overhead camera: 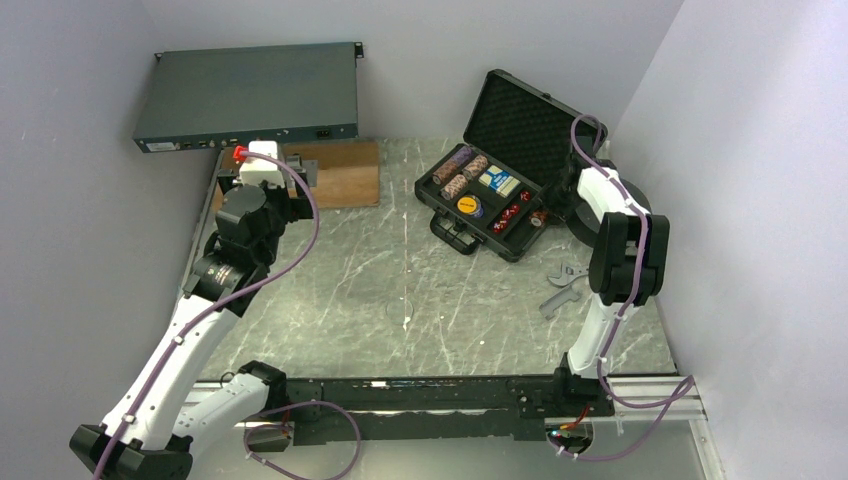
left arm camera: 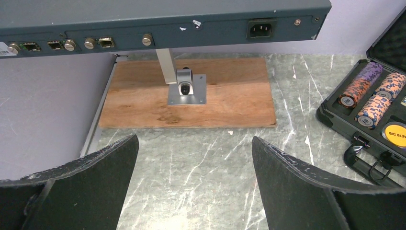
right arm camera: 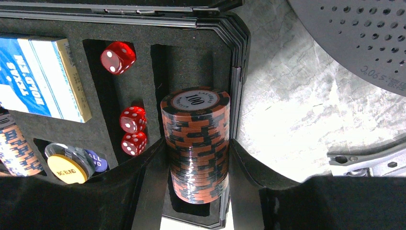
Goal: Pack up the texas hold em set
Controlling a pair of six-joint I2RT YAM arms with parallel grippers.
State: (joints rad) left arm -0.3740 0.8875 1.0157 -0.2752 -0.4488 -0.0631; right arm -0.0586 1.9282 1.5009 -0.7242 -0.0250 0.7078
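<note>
Chip stack [right arm camera: 195, 120] in right pincer [right arm camera: 196, 155]; three red dice [right arm camera: 132, 120] alongside

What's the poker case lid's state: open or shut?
Open: the poker case lid stands tilted back, its foam lining showing.

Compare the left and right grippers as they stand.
The left gripper is open and empty; the right gripper is shut on a stack of brown-and-black poker chips. The left hangs over the grey marble table, outside the black foam-lined case; the right reaches into its end slot. Both have black fingers.
</note>
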